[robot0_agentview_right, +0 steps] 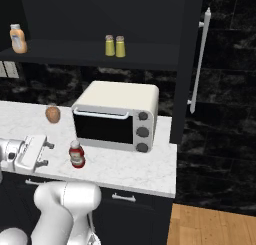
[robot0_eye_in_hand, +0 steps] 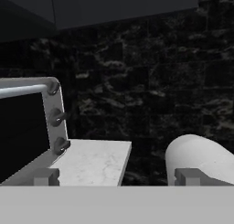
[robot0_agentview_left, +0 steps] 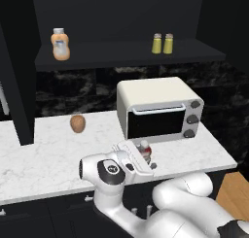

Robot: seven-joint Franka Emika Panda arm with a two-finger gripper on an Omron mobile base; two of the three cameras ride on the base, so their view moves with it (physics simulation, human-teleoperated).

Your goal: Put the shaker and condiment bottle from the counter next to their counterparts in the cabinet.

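Note:
The red condiment bottle (robot0_agentview_right: 76, 154) with a white cap stands upright on the white marble counter (robot0_agentview_right: 125, 166), in front of the toaster oven. My gripper (robot0_agentview_right: 46, 154) hovers just left of it, open, nothing between its fingers. In the left base view the bottle (robot0_agentview_left: 144, 149) peeks out behind the gripper (robot0_agentview_left: 148, 160). In the hand view the gripper (robot0_eye_in_hand: 117, 176) has its tips spread wide. Two look-alike yellow-green shakers (robot0_agentview_left: 156, 43) (robot0_agentview_left: 168, 43) stand side by side on the black cabinet shelf (robot0_agentview_left: 121, 55). The orange squeeze bottle (robot0_agentview_left: 60, 44) stands at the shelf's left end.
A white toaster oven (robot0_agentview_left: 158, 108) sits on the counter under the shelf, close behind the bottle. A brown egg-shaped thing (robot0_agentview_left: 78, 124) lies to its left. The counter ends just right of the oven, below an open black cabinet door with a long handle (robot0_agentview_right: 200, 59).

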